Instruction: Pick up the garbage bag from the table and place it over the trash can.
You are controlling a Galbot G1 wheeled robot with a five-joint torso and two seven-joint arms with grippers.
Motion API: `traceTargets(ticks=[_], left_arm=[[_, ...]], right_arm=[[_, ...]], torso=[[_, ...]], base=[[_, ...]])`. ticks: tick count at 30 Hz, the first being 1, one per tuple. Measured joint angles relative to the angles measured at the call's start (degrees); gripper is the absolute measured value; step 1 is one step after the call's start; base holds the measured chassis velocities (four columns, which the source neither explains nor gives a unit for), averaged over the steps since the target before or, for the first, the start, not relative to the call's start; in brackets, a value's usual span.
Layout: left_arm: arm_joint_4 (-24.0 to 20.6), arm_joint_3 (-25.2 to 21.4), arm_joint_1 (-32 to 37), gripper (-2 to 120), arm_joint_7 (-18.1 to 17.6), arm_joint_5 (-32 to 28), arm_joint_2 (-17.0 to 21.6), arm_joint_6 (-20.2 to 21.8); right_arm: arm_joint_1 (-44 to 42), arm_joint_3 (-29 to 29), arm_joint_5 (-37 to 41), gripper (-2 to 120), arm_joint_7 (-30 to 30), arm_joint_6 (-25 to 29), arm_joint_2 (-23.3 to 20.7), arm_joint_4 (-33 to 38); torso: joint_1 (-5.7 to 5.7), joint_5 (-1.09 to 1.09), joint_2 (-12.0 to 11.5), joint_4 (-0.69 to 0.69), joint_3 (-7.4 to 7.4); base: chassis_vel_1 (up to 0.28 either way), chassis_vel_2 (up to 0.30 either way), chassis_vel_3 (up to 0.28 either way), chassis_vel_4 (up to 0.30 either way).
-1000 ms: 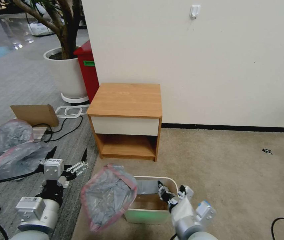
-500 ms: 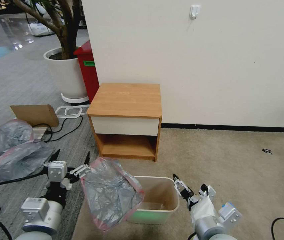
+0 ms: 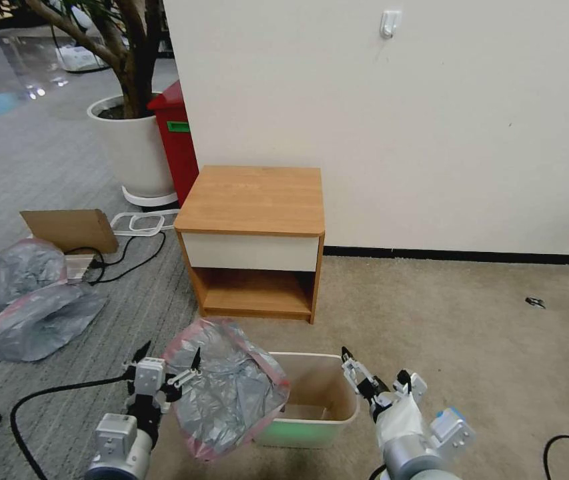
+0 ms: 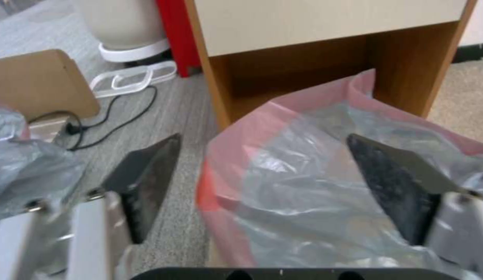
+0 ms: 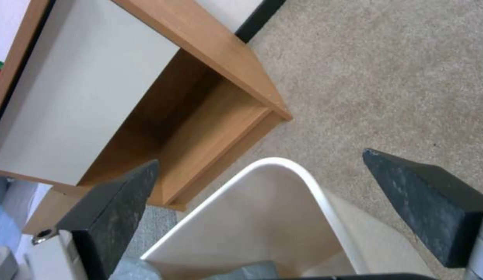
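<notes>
Head view. Thin crinkly translucent grey garbage bag with pink-red rim band [image 3: 227, 393]: low centre of frame, draped over the left end of the small cream-white rectangular trash can [image 3: 337, 420], spilling down its outer side; position much as half a second ago. Orange-brown wooden table with white drawer front [image 3: 254, 200]: centre of frame, top bare, unchanged. Left gripper [image 3: 169, 365]: lower left, now nearer the bag and lower in frame than before, one black tip at the bag's edge, fingers apart, nothing held. Right gripper [image 3: 372, 373]: lower right, just beside the can's right end, barely shifted since the previous frame, fingers apart.

Left wrist view. Garbage bag [image 4: 324, 194] fills centre and right; one dark finger [image 4: 387, 186] lies against its plastic, the other clear of it over grey carpet. Table's open lower shelf [image 4: 303, 74] at upper centre.

Right wrist view. Trash can rim [image 5: 298, 175] at lower centre between the two spread black fingers [image 5: 423, 198]; table [image 5: 210, 39] at upper left.
</notes>
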Motion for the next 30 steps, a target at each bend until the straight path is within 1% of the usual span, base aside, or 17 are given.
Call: traceTargets(ticks=[2,3,5,9,12,16,17,20,30], left_arm=[[-0.78,0.89,0.00,72,0.00,1.05,0.00,-0.03],[-0.78,0.89,0.00,72,0.00,1.05,0.00,-0.03],[-1.98,1.68,0.05,65,-0.01,2.33,0.03,-0.06],[-4.21,3.39,0.02,63,0.00,3.60,0.18,0.57],[-4.35,4.10,-0.41,63,-0.18,3.79,0.36,1.65],[-1.86,4.64,-1.44,63,-2.51,4.13,0.39,4.03],[-1.86,4.64,-1.44,63,-2.51,4.13,0.39,4.03],[-0.61,4.14,-1.47,63,-3.83,2.80,0.25,5.52],[1.81,5.10,-2.09,60,-3.77,1.34,-0.07,6.49]], right_arm=[[0.09,-0.24,-0.84,100,-0.28,0.20,0.04,-0.52],[0.09,-0.24,-0.84,100,-0.28,0.20,0.04,-0.52],[0.20,-0.27,-1.46,100,-0.47,0.32,0.12,-1.11],[0.19,-0.29,-1.68,100,-0.59,0.38,0.32,-1.69],[0.20,-0.28,-1.68,100,-0.62,0.46,0.37,-1.90],[0.14,-0.21,-1.68,100,-0.72,0.72,0.38,-2.25],[0.14,-0.21,-1.68,100,-0.72,0.72,0.38,-2.25],[0.24,-0.13,-1.86,100,-0.81,1.39,0.38,-2.78],[0.41,-0.66,-2.09,100,-0.87,1.76,0.55,-2.91]], torso=[[0.00,0.00,0.00,0.00,0.00],[0.00,0.00,0.00,0.00,0.00],[0.00,0.00,0.00,0.00,0.00],[0.00,0.01,0.00,0.00,0.00],[0.00,0.01,0.00,0.01,0.00],[0.00,0.00,0.00,0.00,0.00],[0.00,0.00,0.00,0.00,0.00],[0.00,0.00,0.00,0.00,0.00],[0.00,0.00,0.00,0.00,0.00]], base=[[0.000,0.000,0.000,0.000],[0.000,0.000,0.000,0.000],[0.000,0.000,0.000,0.000],[0.000,0.000,0.000,0.000],[0.000,0.000,0.000,0.000],[0.000,0.000,0.000,0.000],[0.000,0.000,0.000,0.000],[0.000,0.000,0.000,0.000],[0.000,0.000,0.000,0.000]])
